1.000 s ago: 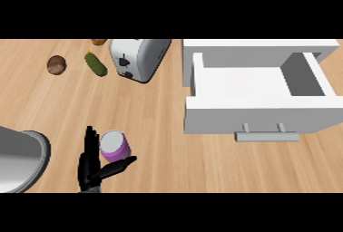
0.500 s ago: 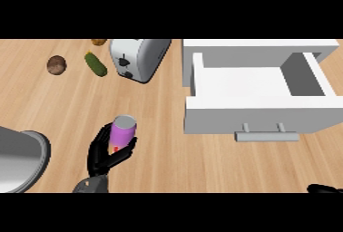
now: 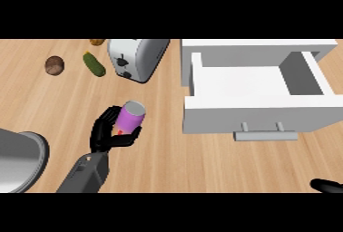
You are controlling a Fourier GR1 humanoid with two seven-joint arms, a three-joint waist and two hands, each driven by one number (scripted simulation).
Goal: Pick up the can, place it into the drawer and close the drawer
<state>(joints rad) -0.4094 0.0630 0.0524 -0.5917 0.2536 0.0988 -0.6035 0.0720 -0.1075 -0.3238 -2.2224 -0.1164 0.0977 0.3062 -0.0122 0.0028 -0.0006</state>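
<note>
Head view, looking steeply down at the wooden counter [image 3: 167, 163]: my left hand [image 3: 107, 136] is wrapped round the can [image 3: 129, 118], fingers curled behind it and thumb across its lower front, so the can is pinched in my grasp. That can is purple with a grey top, tilted so the top leans up and to the right, and it sits left of the drawer [image 3: 258, 95], well apart from it. My grey left forearm [image 3: 85, 174] runs in from the lower edge beneath the hand.

At the lower right corner only a black sliver of my right hand [image 3: 328, 186] shows; I cannot tell how its fingers lie.

The white drawer stands pulled open, its tray bare inside, with a grey handle [image 3: 266, 135] on the front panel facing me.

Farther back on the left stands a silver toaster [image 3: 137, 59]. Just beside it, to the left, lies a green cucumber [image 3: 94, 64], then a brown round item [image 3: 54, 65] farther left, and a small orange-brown thing [image 3: 98, 42] at the top edge. A grey metal pot [image 3: 20, 158] fills the lower left, near my forearm
</note>
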